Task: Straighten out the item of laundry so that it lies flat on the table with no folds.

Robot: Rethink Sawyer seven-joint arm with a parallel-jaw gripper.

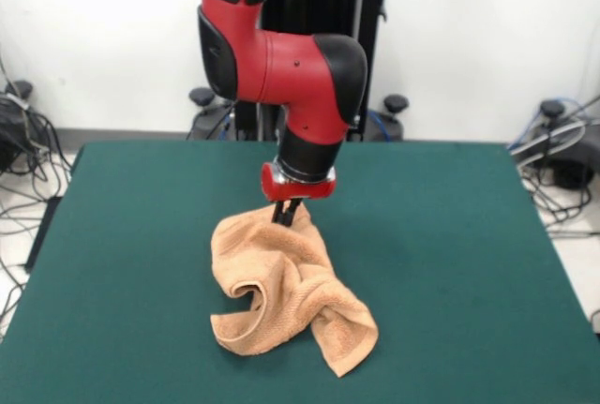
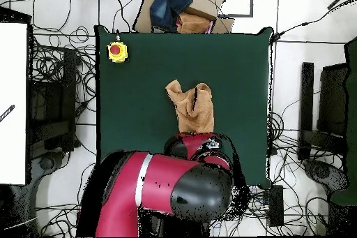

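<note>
Judging progress, we call it early: the peach-orange towel (image 1: 289, 291) lies crumpled mid-table (image 1: 450, 235), folds remaining; our gripper (image 1: 287, 214) pinches its near edge, fingers drawn together on the cloth

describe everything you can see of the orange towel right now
The towel is a small peach-orange piece of terry cloth with a looped, fuzzy surface and hemmed edges. It lies crumpled near the middle of the green table, bunched into thick folds, with one edge curled into a roll on its front side and one corner trailing off. It lies low at the end nearer the robot, where the black fingers of the end effector meet the cloth, seemingly pinching it. Nothing else touches it.
</note>
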